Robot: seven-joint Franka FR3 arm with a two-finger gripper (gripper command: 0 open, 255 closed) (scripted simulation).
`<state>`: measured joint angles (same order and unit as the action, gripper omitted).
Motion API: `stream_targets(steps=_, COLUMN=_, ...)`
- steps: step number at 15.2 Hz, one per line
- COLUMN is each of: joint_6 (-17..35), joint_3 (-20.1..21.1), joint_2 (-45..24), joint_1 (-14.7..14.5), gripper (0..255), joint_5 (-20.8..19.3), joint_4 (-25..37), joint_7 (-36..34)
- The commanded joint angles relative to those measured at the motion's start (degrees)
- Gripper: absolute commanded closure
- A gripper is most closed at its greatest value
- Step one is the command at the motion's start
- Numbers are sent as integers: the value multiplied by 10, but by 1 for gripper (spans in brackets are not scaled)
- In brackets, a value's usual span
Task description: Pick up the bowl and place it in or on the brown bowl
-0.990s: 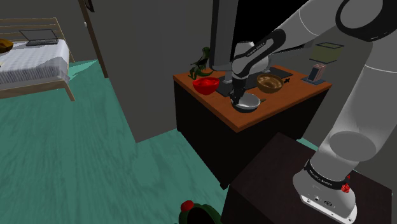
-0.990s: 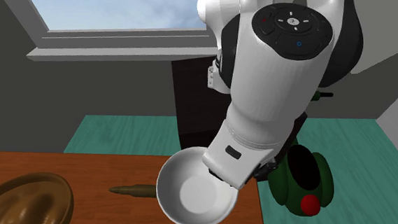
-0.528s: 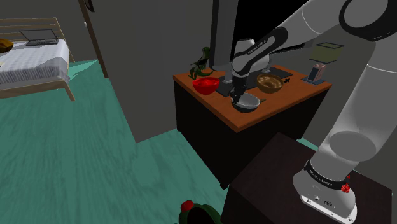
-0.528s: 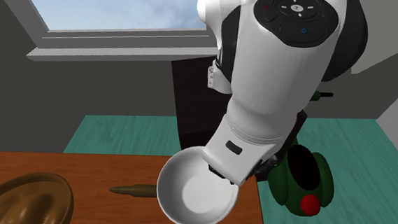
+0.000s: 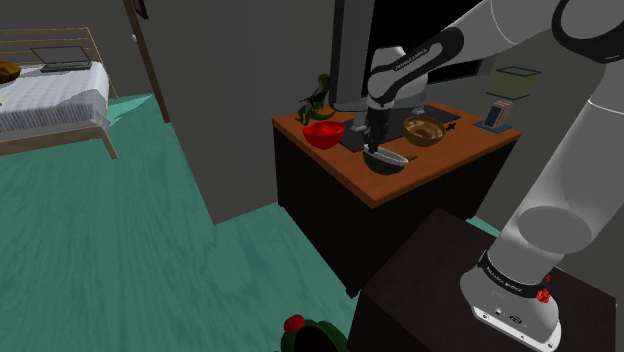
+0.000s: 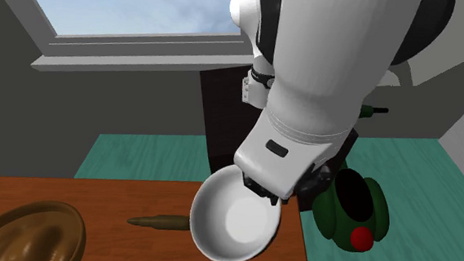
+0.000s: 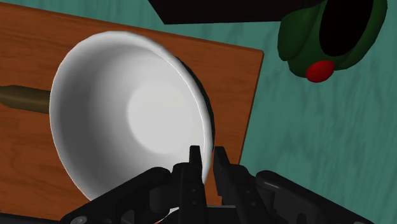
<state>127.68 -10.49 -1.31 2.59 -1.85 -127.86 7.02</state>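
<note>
- black two-finger tool (image 7: 205,160) almost closed, pinching rim of plain white round bowl (image 7: 127,118), one finger inside, one outside
- white bowl hangs tilted off tool, looks clear of orange-brown wooden table (image 6: 103,202)
- key bit: glossy brown round bowl (image 6: 28,242) sits on table beyond white bowl from tool, so white bowl leads, tool trails
- thin olive-brown rod (image 6: 158,223) lies on table between the two bowls
- imo next move = carry sideways over rod, then lower
</note>
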Motion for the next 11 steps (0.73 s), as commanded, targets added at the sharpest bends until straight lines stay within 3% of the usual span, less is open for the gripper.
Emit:
stream_targets(steps=1, joint_6=-16, joint_3=0, joint_2=9, joint_1=0, gripper=255, joint_5=-2, joint_4=7, joint_7=-1)
stream_targets(steps=11, joint_6=-92, joint_3=2, joint_2=44, joint_1=-1, gripper=255, joint_5=-7, joint_4=48, joint_7=-4)
